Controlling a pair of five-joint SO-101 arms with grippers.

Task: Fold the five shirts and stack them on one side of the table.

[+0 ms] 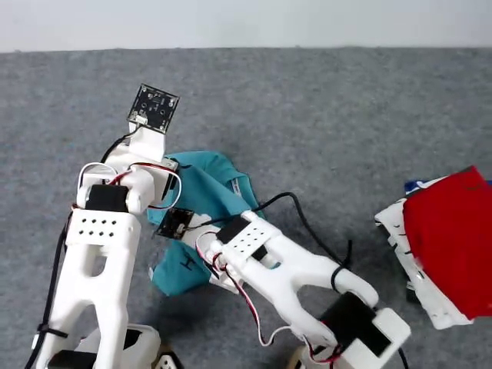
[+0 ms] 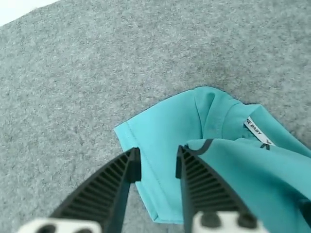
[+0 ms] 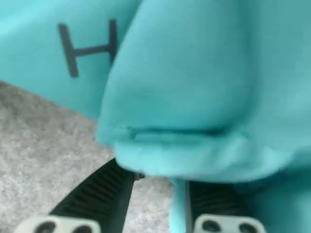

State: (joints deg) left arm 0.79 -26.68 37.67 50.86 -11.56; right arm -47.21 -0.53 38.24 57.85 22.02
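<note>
Teal shirt (image 2: 170, 126) edge below parted left hand (image 2: 158, 153) fingers (image 2: 116, 179); right hand (image 3: 155, 182) at hem.

Both arms angle inward; left end effector (image 2: 158, 162) and right end effector (image 3: 153, 179) have jaws parted.

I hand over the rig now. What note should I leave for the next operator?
Left gripper: open above the hem of the teal shirt.
Right gripper: open, tips at a fold of it.
That shirt lies crumpled between the arms.
Done: stack at the table edge, red shirt on top, white shirt beneath; count unclear.
To do: fold the teal one, add it.
</note>
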